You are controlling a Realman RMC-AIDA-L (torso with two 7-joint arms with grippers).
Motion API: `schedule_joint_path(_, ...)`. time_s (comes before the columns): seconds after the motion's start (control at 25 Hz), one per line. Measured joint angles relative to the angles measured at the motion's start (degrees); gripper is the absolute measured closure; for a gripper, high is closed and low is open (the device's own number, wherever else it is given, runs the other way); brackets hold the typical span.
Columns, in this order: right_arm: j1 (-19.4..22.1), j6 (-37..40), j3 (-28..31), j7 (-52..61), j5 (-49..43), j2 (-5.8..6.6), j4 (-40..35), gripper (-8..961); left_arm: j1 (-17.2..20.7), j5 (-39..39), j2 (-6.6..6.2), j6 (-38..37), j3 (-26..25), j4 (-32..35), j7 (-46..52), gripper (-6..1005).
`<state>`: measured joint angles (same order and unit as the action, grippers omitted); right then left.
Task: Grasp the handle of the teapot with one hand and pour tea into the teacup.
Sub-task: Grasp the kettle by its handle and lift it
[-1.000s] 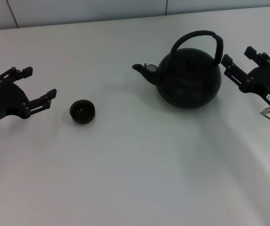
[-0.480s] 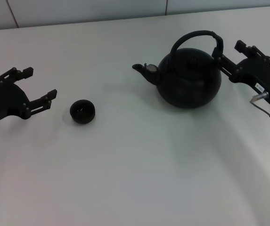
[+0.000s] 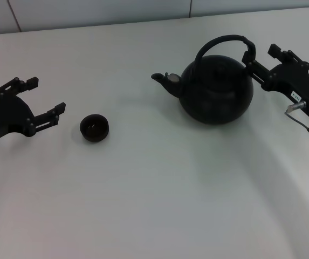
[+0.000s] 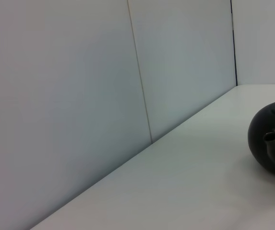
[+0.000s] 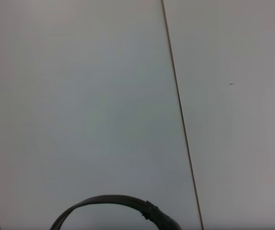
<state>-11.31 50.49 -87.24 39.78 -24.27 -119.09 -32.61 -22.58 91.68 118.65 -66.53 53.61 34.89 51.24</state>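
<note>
White panelled wall runs behind a pale tabletop [image 3: 154, 205], on which the teapot [image 3: 216, 91] stands right of centre, its stubby spout aimed towards the robot's left. The handle [image 3: 223, 42] arches over the top of the pot, upright. The teacup [image 3: 94, 128] sits well apart from the pot, out on the left side.

The right gripper [image 3: 258, 60] is at the right end of the handle, its fingers spread apart with one finger [image 3: 256, 71] close against the hoop's right leg; from the head view it looks as if they bracket the bar without gripping it, though I cannot be sure of contact. The right wrist view shows only the arch of the handle against the wall. The left gripper [image 3: 47, 97] rests idle just beside the teacup, fingers released and holding nothing.

The grasp itself is the step in hand, and nothing has been poured. The risk I judge greatest is a hold taken so low on the side of the hoop: once lifted, a heavy pot could swing or twist about the fingers, and the spout would wander off the tiny cup. A nudge before closing could also slide the pot. The parked left gripper crowds the cup, so a wide pouring arc may clip it.
</note>
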Motion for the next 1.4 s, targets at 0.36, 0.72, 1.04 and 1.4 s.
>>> schedule_joint_path(0.36,-0.2,-0.3,0.0,1.3,-0.2,0.0,0.0,241,0.0,-0.2,0.06,0.0,0.1,-0.2,-0.8,180)
schedule_joint_path(0.72,-0.1,0.0,-0.5,1.2,-2.4,0.0,-0.2,244,0.0,-0.3,-0.01,-0.1,0.1,-0.6,-0.8,180)
schedule_joint_path(1.04,-0.2,0.1,0.0,1.3,-3.4,0.0,-0.2,709,0.1,-0.3,0.0,-0.3,0.1,-0.6,-0.8,180)
schedule_joint_path(1.4,-0.2,0.1,0.0,1.3,-3.4,0.0,-0.4,799,0.0,-0.4,0.08,-0.4,0.1,-0.6,-0.8,181)
